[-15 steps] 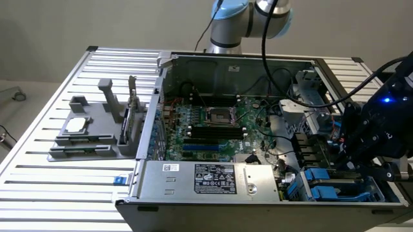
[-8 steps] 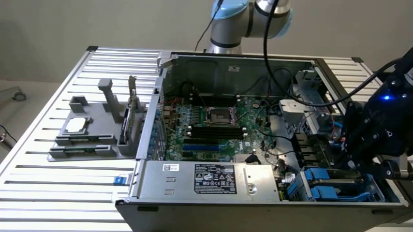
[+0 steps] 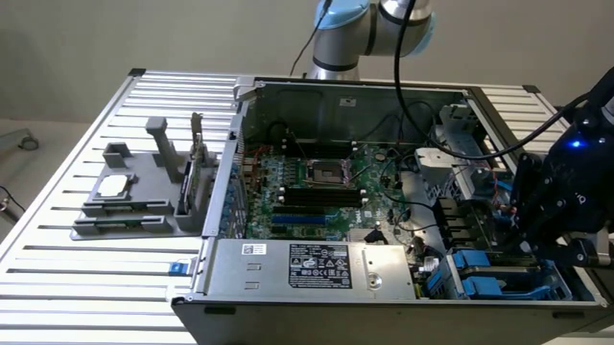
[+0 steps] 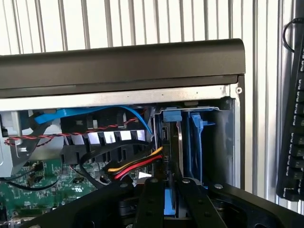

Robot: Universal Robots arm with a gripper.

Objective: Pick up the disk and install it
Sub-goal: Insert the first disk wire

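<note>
I was down in the front corner of the computer case, in the drive bay. My gripper had its fingers drawn in on a blue strip, and that strip ran straight into the disk: pinched by its railed edge. The disk stood on edge in the bay, in the inner slot.

It was tight in there. A second blue carrier sat just beside the disk, on the side nearer the case's outer wall. On the inner side, a red, yellow and black cable bundle looped up close to my fingers, and a flat blue cable draped along the case's edge above it. The motherboard lay deeper inside the case, and the power supply sat along the front wall. Outside the case, a dark keyboard rested on the slatted table.
</note>
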